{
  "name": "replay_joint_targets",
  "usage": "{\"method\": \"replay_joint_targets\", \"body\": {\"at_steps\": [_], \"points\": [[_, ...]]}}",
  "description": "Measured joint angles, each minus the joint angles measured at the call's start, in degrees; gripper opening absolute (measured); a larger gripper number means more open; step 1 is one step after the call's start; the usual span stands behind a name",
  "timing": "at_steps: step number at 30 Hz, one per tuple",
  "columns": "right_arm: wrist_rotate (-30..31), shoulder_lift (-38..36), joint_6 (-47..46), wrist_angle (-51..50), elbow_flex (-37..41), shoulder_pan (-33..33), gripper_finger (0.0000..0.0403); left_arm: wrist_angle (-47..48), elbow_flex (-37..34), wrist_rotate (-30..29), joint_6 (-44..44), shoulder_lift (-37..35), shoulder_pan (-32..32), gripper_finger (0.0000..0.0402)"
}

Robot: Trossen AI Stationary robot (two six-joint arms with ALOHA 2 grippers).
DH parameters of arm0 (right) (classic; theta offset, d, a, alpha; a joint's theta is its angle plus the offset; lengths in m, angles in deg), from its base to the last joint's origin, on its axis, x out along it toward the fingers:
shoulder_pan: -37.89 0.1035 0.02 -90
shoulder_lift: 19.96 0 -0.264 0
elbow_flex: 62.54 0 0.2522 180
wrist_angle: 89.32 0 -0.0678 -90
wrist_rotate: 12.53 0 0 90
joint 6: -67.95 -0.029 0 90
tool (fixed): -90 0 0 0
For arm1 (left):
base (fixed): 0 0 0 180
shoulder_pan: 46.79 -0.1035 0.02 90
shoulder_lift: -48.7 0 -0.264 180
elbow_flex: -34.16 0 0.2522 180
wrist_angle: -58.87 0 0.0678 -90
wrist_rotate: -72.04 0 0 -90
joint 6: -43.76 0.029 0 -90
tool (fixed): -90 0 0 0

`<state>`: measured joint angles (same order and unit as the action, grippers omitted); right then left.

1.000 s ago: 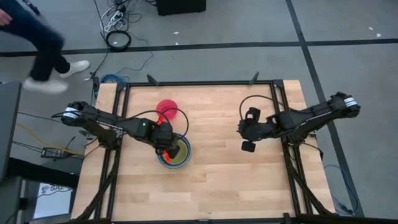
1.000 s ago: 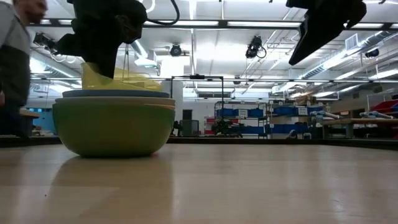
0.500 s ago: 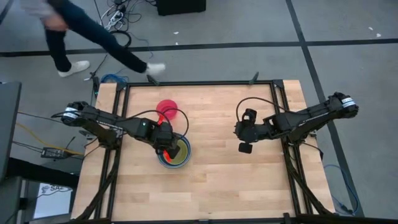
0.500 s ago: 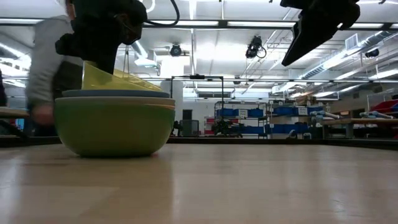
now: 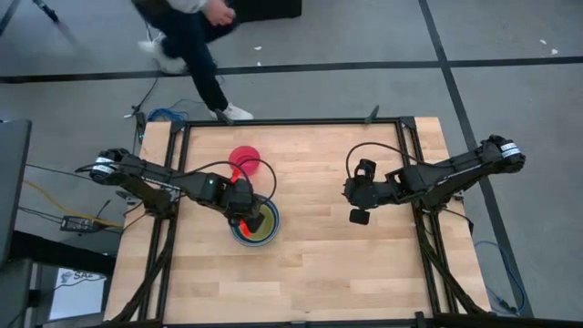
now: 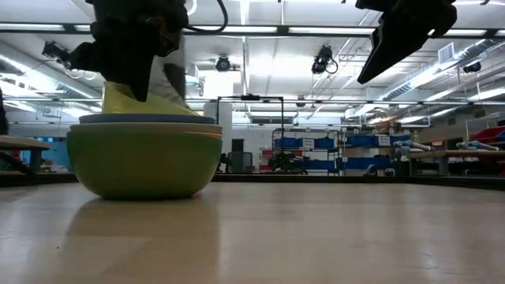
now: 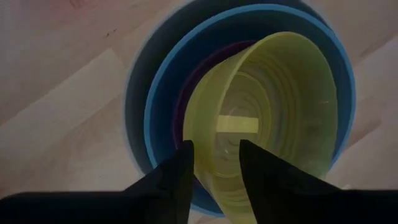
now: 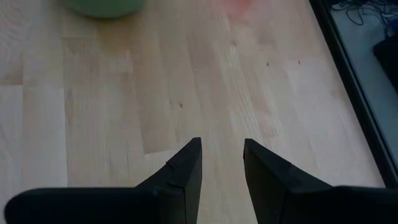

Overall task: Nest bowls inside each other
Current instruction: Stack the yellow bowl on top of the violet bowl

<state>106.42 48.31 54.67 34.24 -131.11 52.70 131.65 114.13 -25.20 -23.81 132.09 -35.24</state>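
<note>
A stack of nested bowls stands left of the table's middle. In the low view it shows a green bowl outermost and grey and blue rims above it. In the left wrist view a yellow bowl lies tilted on a purple bowl inside the blue one. My left gripper stands open over the stack, its fingers on either side of the yellow bowl's raised rim. A pink-red bowl stands alone behind the stack. My right gripper hangs open over bare wood, holding nothing. My left gripper comes steeply down from above, with one finger outside the yellow bowl's raised rim and the other inside. Whether either finger touches the wall, I cannot tell. The bowl lies tilted in the stack, its low side inside the blue bowl.
Bare wood lies across the table's middle, right half and near side. A black frame runs round the table. A person walks on the floor beyond the far left corner.
Both arms have kept nearly still, but my left gripper has opened further. The person beyond the table's far edge has walked from the left toward the middle.
</note>
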Motion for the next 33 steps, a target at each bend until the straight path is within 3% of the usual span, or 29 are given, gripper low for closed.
{"method": "replay_joint_targets", "body": {"at_steps": [6,27,33], "points": [[0.00,0.00,0.00,-0.01,0.00,0.01,0.0105,-1.87,0.00,0.00,0.00,0.00,0.00,0.0157],[0.00,-0.02,0.98,0.13,0.00,-1.49,0.0105,-7.44,0.00,5.85,4.26,0.00,0.00,0.0158],[0.00,-0.02,1.03,0.26,0.00,-1.50,0.0105,-8.44,0.00,3.18,5.81,0.00,0.02,0.0158]]}}
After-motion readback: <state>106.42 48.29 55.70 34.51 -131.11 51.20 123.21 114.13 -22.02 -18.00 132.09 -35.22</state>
